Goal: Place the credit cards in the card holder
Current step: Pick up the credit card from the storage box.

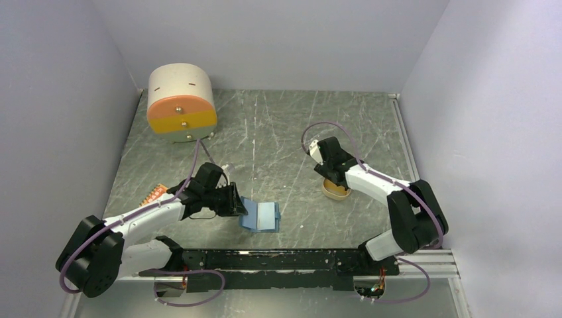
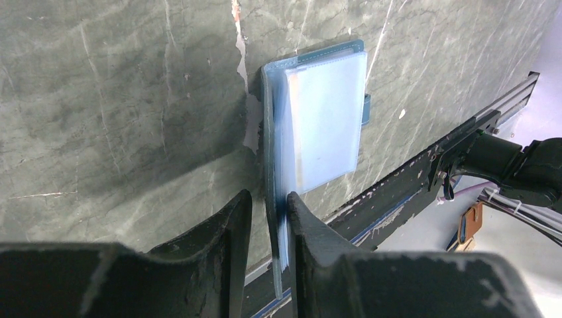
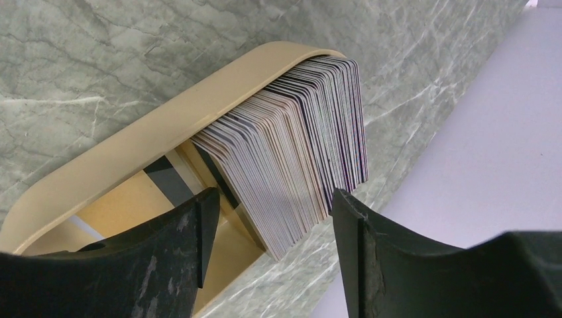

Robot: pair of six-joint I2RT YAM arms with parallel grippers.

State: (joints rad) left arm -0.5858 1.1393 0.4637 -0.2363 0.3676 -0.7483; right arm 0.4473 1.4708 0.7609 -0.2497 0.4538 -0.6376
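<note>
The card holder [image 1: 262, 216], a blue wallet, lies open at the front middle of the table. Its clear inner sleeves [image 2: 328, 119] face up. My left gripper [image 1: 237, 202] is part open around its near left edge. In the left wrist view that edge runs up between the two fingers of the left gripper [image 2: 268, 195]. The credit cards [image 3: 298, 146] stand as a fanned stack on edge in a tan tray [image 3: 166, 126]. My right gripper [image 3: 270, 199] hangs open over the stack, one finger inside the tray and the other just outside the cards. From above, the right gripper [image 1: 330, 177] hides most of the tray [image 1: 339, 193].
A round drawer unit [image 1: 180, 103] with orange and yellow fronts stands at the back left. A small flat orange item [image 1: 154, 194] lies beside the left arm. The black mounting rail [image 1: 285, 260] runs along the near edge, close to the wallet. Walls close in on three sides.
</note>
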